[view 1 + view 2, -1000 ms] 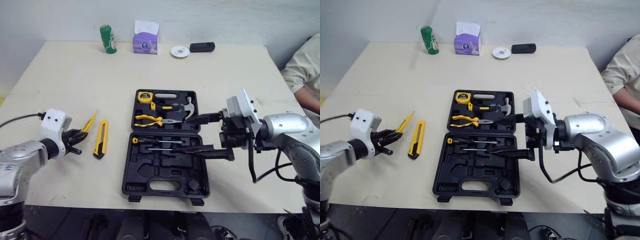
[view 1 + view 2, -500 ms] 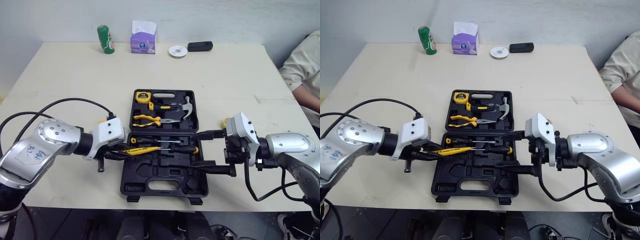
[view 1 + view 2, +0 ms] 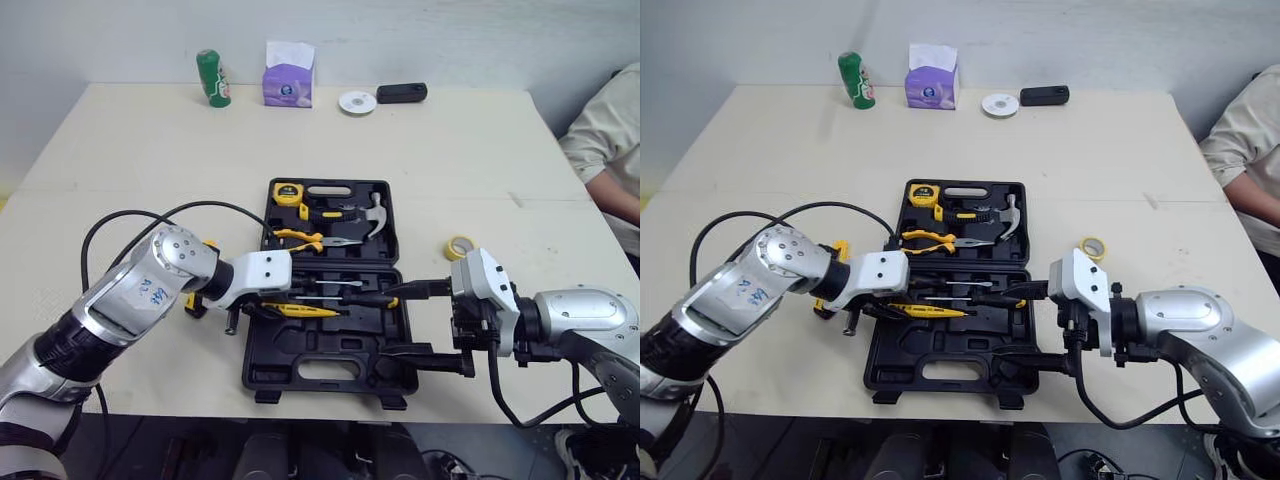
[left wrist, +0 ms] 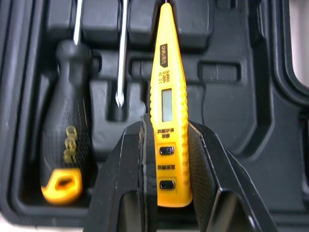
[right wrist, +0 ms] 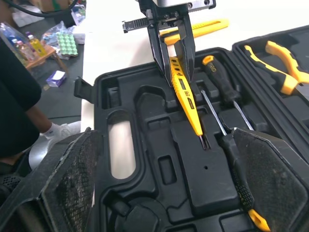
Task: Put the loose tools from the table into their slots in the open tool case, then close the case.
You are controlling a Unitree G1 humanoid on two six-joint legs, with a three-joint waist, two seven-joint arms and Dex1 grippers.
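Left end effector (image 4: 168, 140) clamped on the yellow tester pen (image 4: 166, 96), over the open tool case (image 3: 262, 352) beside the screwdrivers (image 4: 63, 140). We would align the pen with its slot, seat it flat, then release. Right end effector (image 3: 388, 322) hovers at the case's right edge, fingers apart and empty.

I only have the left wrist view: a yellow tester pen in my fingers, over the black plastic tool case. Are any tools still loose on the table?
Observer: Yes. A yellow utility knife lies on the table to the left of the black plastic tool case.
Operator: Anything on the other side?
Observer: A yellow tape roll lies on the table to the right of the case.
Operator: Where is the right gripper?
Observer: The right gripper hovers open and empty over the case's right edge, facing the yellow tester pen held by the left gripper.
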